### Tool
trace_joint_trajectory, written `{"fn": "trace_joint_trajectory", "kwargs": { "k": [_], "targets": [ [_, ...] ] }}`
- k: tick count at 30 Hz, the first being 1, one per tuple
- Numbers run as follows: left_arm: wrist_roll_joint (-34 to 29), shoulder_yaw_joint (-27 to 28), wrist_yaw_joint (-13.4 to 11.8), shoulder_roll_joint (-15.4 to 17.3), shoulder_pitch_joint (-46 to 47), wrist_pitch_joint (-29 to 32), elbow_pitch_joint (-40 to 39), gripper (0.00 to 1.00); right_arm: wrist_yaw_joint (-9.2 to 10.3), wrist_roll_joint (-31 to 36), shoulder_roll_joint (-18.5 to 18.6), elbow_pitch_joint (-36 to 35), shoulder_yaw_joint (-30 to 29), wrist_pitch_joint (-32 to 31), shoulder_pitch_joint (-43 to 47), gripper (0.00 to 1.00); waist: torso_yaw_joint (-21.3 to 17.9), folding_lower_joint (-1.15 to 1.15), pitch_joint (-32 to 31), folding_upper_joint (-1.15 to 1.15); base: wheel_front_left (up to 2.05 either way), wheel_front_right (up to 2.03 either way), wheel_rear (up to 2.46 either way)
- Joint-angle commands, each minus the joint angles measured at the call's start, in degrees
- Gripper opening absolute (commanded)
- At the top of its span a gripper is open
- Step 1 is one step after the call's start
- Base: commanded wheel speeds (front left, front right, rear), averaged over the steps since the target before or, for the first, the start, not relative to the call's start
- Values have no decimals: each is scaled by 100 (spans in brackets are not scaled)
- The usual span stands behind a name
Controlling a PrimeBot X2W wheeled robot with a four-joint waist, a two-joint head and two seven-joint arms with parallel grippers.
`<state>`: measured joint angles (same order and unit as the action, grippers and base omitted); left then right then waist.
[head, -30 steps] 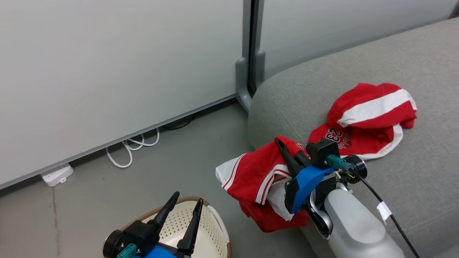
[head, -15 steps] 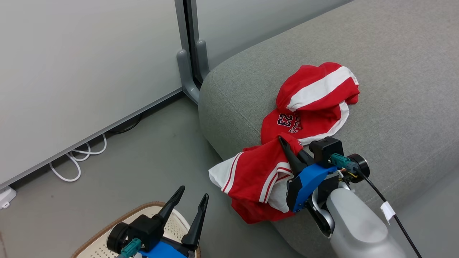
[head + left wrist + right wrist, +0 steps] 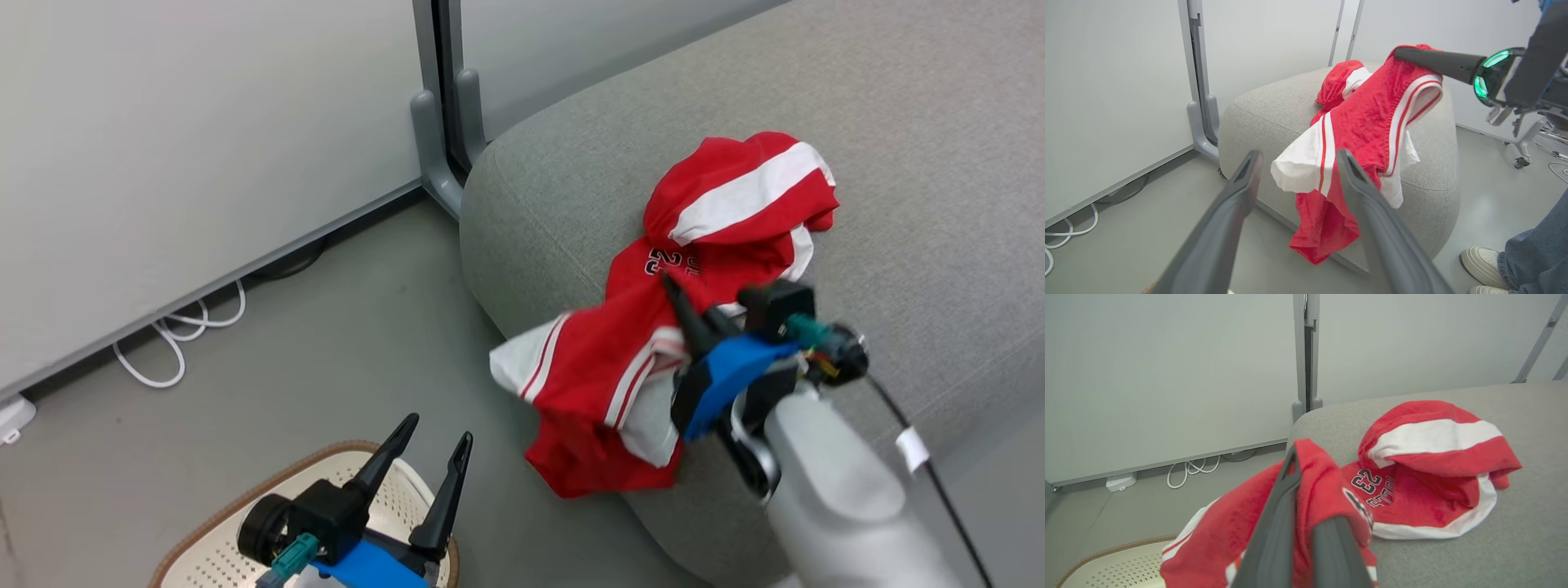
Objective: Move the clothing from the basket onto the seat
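Right gripper [image 3: 671,287] is clenched on a fold of a red garment with white, red-striped side panels [image 3: 596,367], its two dark fingers pressed together with cloth bunched over the tips. From that pinch the garment runs down and toward the robot's left. Its upper part hangs against the seat's [image 3: 898,163] rounded front corner, and its lower hem dangles clear of the upholstery above the floor. So the garment's long axis falls away from the seat, not across it. The flat top of the seat lies ahead of the fingertips and a little to the right. A second garment marked "23" [image 3: 735,212] is crumpled there, just beyond the pinch and possibly touching the held one.

The coming move, as I judge it, depends on carrying the pinch farther in from that corner. The trailing cloth should then follow onto the cushion and not slide off once let go.

Left gripper [image 3: 439,429] stands released, fingers spread and holding nothing, above the cream perforated basket [image 3: 326,447]. It is well apart from the seat, so the right arm is plainly the nearer one. What shows of the basket's inside looks bare.
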<state>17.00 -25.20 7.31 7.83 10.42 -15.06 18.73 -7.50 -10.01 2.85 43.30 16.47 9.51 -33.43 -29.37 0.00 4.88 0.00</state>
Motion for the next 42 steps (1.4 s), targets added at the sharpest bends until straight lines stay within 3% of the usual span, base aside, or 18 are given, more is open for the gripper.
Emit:
{"fn": "trace_joint_trajectory", "kwargs": {
  "k": [1,6,11,17,22,26,38,39,40,41,42],
  "targets": [
    [-53,-13,23,57,93,-17,-34,100,2,113,32,-73,-176,-28,-323,0,70,0,156,0,0,0,0],
    [-109,-111,23,194,361,-18,-154,100,3,340,398,-252,-853,-271,-1189,0,285,0,635,0,0,0,0],
    [-144,-303,23,339,731,-17,-327,100,2,567,1161,-460,-1570,-592,-2040,0,625,0,1235,0,0,0,0],
    [-193,-577,23,549,1333,-17,-508,100,3,804,2353,-818,-2506,-982,-2825,0,1118,0,2042,0,0,0,0],
    [-240,-769,23,749,1800,-17,-666,100,3,807,2764,-1005,-3187,-975,-2857,0,1418,0,2595,0,0,0,0],
    [-283,-843,23,841,2082,-17,-798,100,2,781,2814,-734,-3469,-852,-2465,0,1603,0,2887,0,0,0,0],
    [-406,-748,-9,961,2232,-17,-976,100,3,920,2428,189,-3948,-297,-2053,0,1767,0,3199,0,0,0,0],
    [-408,-737,-16,962,2218,-18,-966,100,3,961,2413,232,-3950,-254,-2075,9,1761,0,3179,0,0,0,0],
    [-407,-729,-20,956,2201,-17,-952,100,3,1001,2407,270,-3945,-221,-2095,32,1755,0,3154,0,0,0,0],
    [-405,-724,-25,938,2180,-18,-938,100,3,1041,2392,314,-3927,-195,-2106,49,1751,0,3118,0,0,0,0],
    [-396,-717,-25,916,2156,-17,-930,100,3,1090,2378,346,-3899,-157,-2111,97,1747,0,3072,0,0,0,0]
  ]
}}
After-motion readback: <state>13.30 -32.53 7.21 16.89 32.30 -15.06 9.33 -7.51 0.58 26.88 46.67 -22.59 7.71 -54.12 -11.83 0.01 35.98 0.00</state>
